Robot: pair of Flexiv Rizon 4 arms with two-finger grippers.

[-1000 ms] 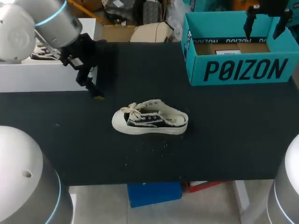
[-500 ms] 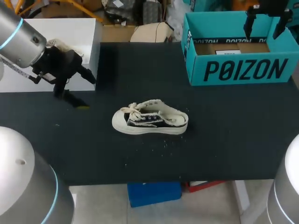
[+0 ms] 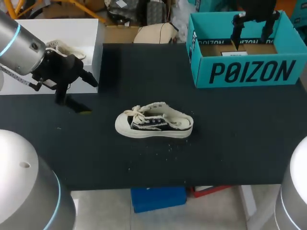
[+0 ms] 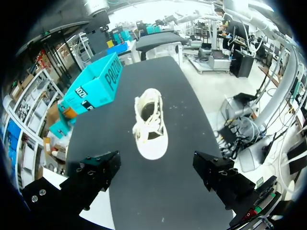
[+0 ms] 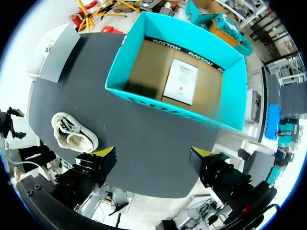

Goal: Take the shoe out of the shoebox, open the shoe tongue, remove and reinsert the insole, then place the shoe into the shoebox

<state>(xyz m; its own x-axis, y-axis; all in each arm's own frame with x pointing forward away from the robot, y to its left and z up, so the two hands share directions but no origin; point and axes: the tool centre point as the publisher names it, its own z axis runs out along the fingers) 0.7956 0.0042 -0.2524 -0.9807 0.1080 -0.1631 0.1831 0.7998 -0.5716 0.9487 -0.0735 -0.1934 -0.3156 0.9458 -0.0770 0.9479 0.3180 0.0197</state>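
A small black-and-cream sneaker [image 3: 153, 122] stands upright in the middle of the black table, with its laces loose. The teal shoebox [image 3: 249, 72] stands open at the back right and holds only a white card [image 5: 181, 81] on its floor. My right gripper [image 3: 250, 34] hangs open above the box, and looks down on the box wall [image 5: 158, 103] and the sneaker [image 5: 72, 134]. My left gripper [image 3: 79, 96] is open, well above the table to the left of the sneaker. The sneaker [image 4: 149, 127] lies ahead of its fingers, toe towards them, with the box [image 4: 96, 86] beyond.
An open white box [image 3: 53, 28] stands at the table's back left with another pale shoe [image 3: 64, 48] in it, just behind my left wrist. Bare black table [image 3: 230, 143] stretches in front of the box and around the sneaker.
My left arm swung left and down, away from the sneaker, then nearly stopped. My right gripper has shifted left above the box. The sneaker has not moved.
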